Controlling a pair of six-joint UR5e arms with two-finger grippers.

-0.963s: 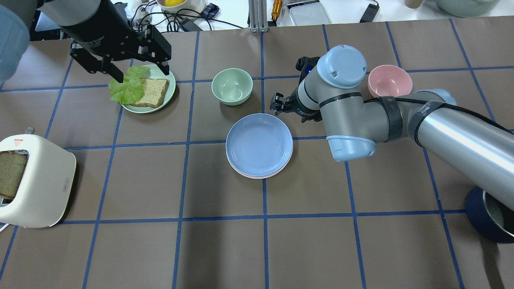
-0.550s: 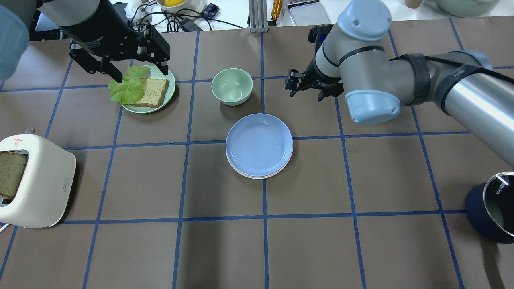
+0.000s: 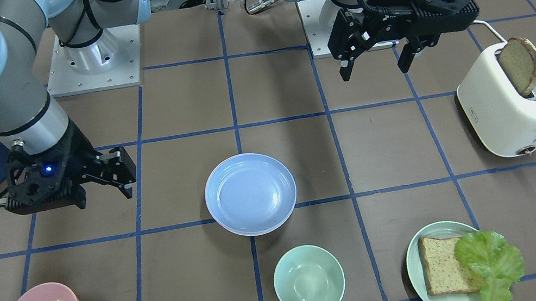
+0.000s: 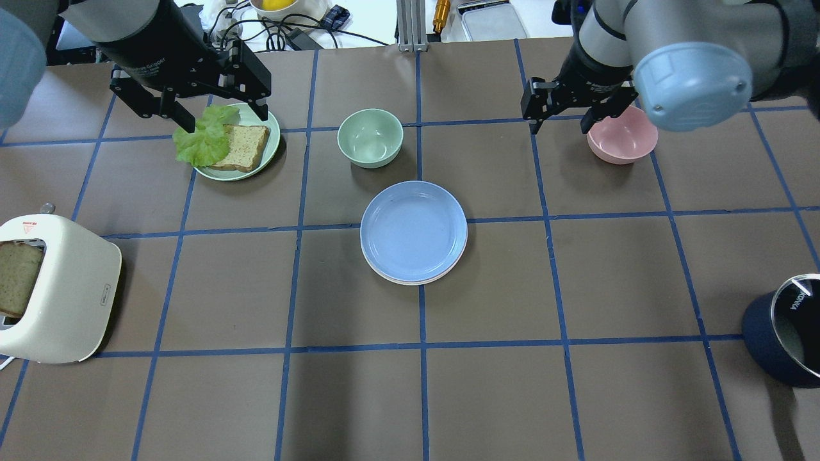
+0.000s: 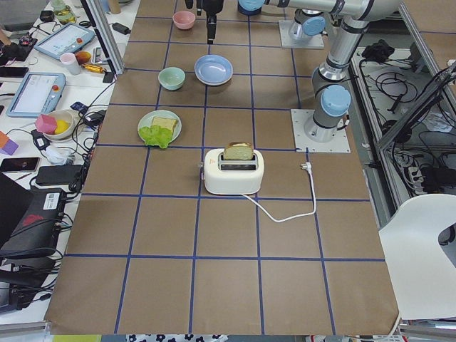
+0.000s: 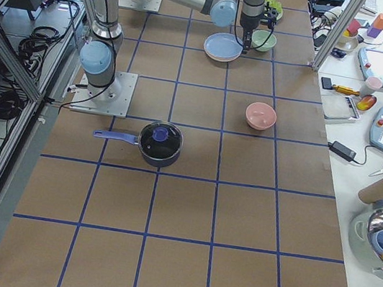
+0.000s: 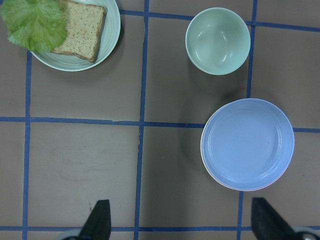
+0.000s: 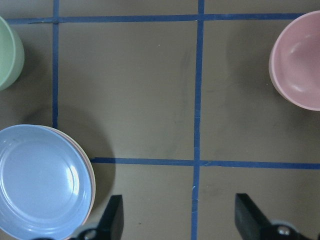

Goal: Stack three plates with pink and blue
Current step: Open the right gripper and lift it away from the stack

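The three plates sit stacked at the table's middle. The blue plate [image 4: 413,230] is on top, with a pink rim and a pale rim [image 4: 410,281] showing under it. The stack also shows in the front view [image 3: 251,193], the left wrist view [image 7: 247,144] and the right wrist view [image 8: 42,182]. My right gripper [image 4: 558,125] is open and empty, hovering far right of the stack beside the pink bowl. My left gripper [image 4: 225,118] is open and empty high above the bare table left of the stack.
A pale green plate [image 4: 272,144] holds bread and lettuce. A mint bowl [image 4: 370,137] stands just beyond the stack and a pink bowl [image 4: 624,137] at the far right. A white toaster [image 4: 57,288] with bread is at the left edge, a dark pot [image 4: 781,339] at the right edge.
My right arm has lifted and swung away from the stack toward the far right, uncovering the pink bowl. The left arm and the plates have not moved.
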